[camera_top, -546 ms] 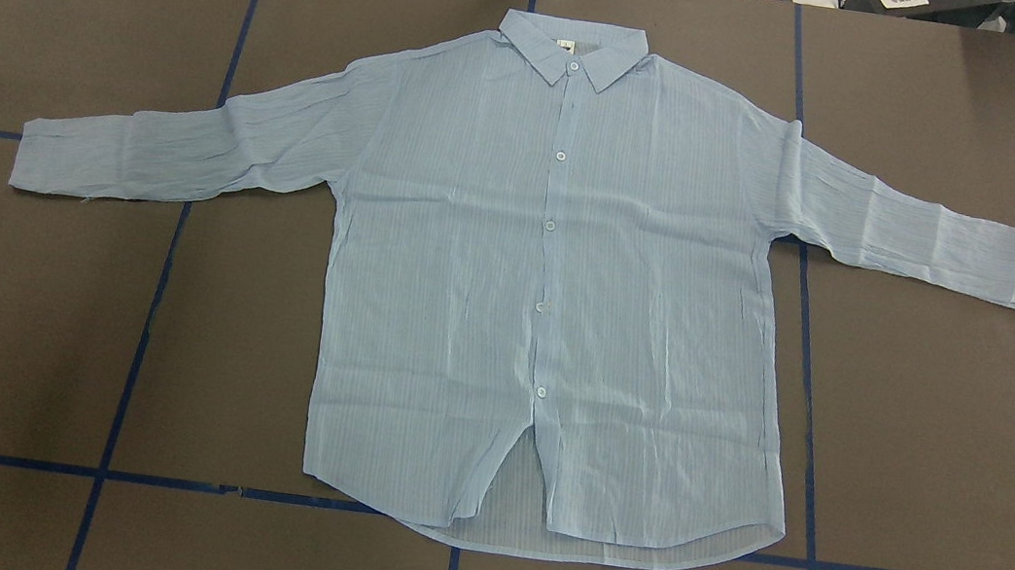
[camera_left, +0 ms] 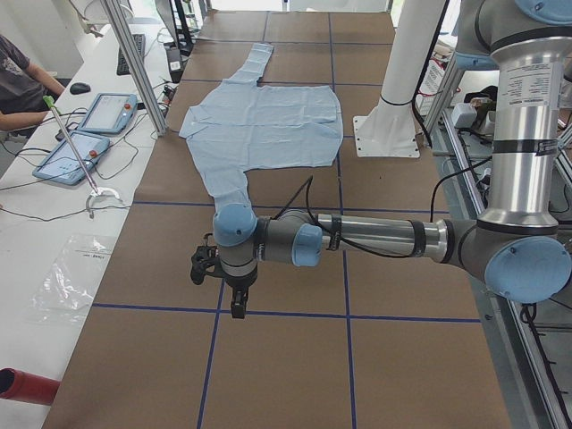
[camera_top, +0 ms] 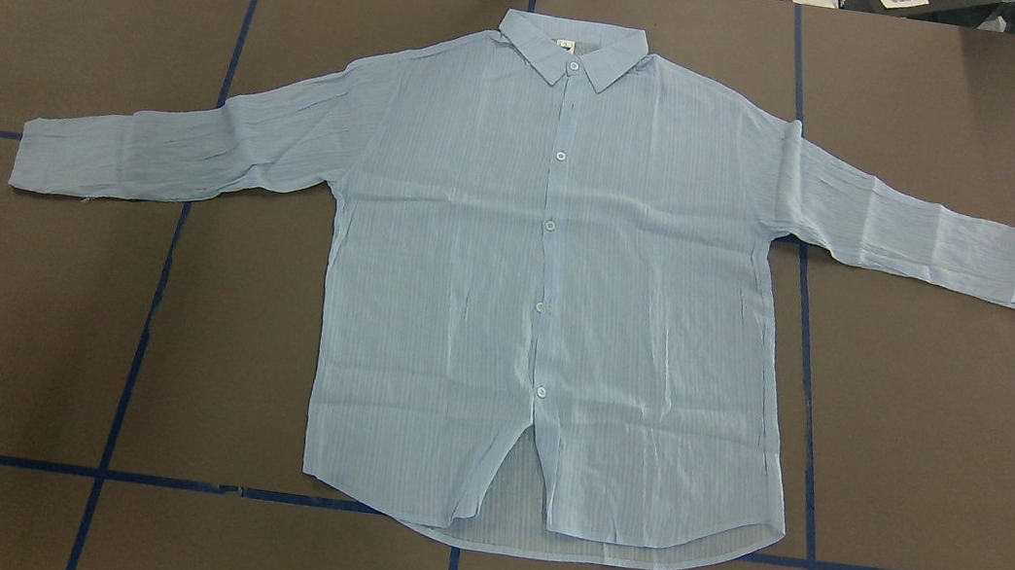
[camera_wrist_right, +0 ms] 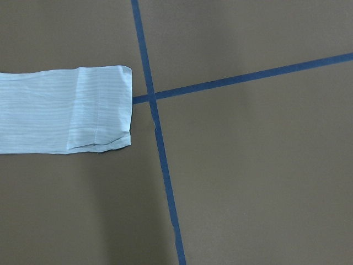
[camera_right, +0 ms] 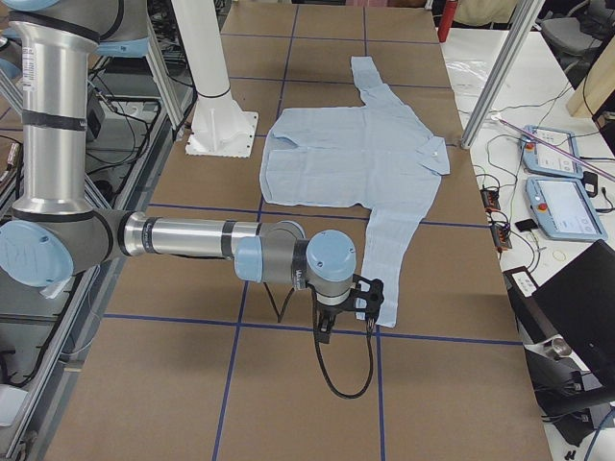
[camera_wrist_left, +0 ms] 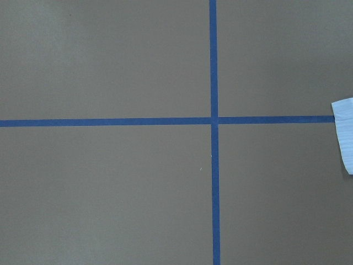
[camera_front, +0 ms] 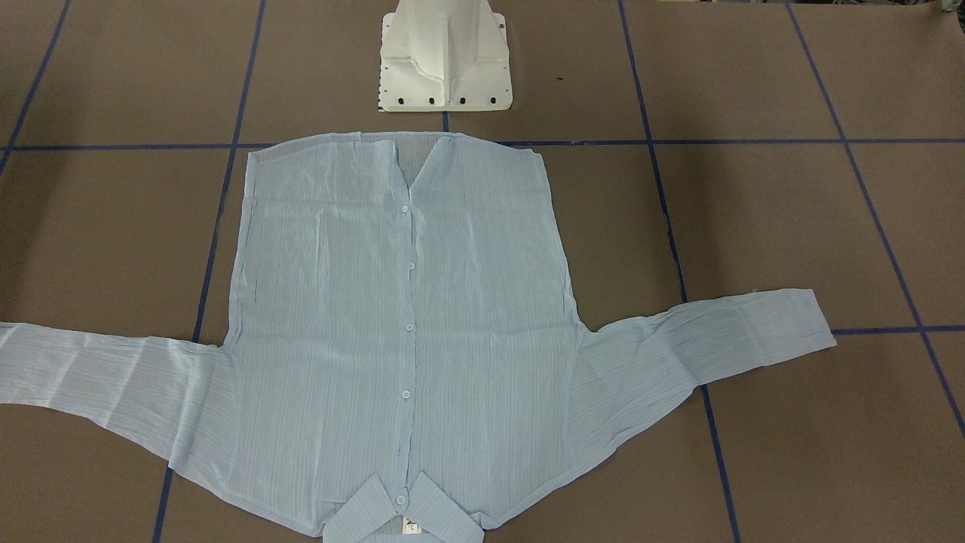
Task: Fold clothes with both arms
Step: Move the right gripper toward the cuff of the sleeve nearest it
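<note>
The shirt (camera_top: 547,280) lies flat and buttoned on the brown surface (camera_top: 939,430), front side up. Its collar (camera_top: 571,46) is on the side far from the white base (camera_front: 445,60), and the hem lies near the base. Both sleeves are spread out, one to the robot's left and one to its right. Blue tape lines (camera_wrist_left: 214,165) cross the surface and pass under the shirt.

The left arm (camera_left: 375,237) reaches out low over the surface. Its jaws hang above bare surface, a little beyond the end of the left sleeve. The left wrist view shows only the edge of the left cuff (camera_wrist_left: 345,135) at its right border. The right arm (camera_right: 192,235) is stretched out the same way on the other side, and its jaws hang near the end of the right sleeve. The right cuff (camera_wrist_right: 105,107) lies flat beside a tape crossing. Only the side views show the jaws, and they are spread wide on both arms.
</note>
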You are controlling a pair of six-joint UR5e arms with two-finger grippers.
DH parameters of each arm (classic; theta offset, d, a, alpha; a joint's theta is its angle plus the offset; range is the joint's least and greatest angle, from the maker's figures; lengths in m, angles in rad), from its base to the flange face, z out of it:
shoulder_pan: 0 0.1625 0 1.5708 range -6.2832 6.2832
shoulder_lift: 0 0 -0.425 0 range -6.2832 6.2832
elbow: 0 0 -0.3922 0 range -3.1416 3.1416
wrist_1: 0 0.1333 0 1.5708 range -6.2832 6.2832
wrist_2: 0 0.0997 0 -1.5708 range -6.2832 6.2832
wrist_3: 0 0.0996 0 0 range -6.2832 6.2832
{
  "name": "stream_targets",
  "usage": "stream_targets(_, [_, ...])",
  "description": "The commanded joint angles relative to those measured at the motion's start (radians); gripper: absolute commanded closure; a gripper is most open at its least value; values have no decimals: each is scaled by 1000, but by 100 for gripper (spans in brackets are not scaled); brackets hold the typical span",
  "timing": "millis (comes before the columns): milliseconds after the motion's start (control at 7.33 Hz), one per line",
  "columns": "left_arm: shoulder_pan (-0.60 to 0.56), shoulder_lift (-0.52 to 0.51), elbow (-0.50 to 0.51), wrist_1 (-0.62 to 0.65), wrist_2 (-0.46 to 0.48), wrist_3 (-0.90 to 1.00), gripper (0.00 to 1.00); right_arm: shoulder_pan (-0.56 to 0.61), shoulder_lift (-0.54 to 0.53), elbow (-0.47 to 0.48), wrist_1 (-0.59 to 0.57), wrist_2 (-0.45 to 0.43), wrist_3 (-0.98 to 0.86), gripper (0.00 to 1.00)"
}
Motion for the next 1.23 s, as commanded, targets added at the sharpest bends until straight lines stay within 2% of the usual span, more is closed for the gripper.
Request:
stream_targets(0, [2,-12,4,-26,2,0,1,0,12,13,6,0,11,0])
stream_targets(273, [2,-20,75,-221,3,-2,1,-9,15,-4,12,-6,11,0])
stream_targets(546, [12,-17,137,-524,-3,-6,1,-64,15,-7,140,-5,11,0])
stream_targets(682, [14,-14,200,-552,-49,-17,1,-111,20,-56,180,-3,14,0])
stream_targets(819, [27,-28,232,-557,-49,-125,1,-135,33,-97,234,23,41,0])
stream_targets(955, [38,-23,226,-622,-46,-138,1,-179,52,-163,339,18,53,0])
stream_targets(1092, [51,-20,235,-673,-54,-149,1,-192,84,-273,459,23,60,0])
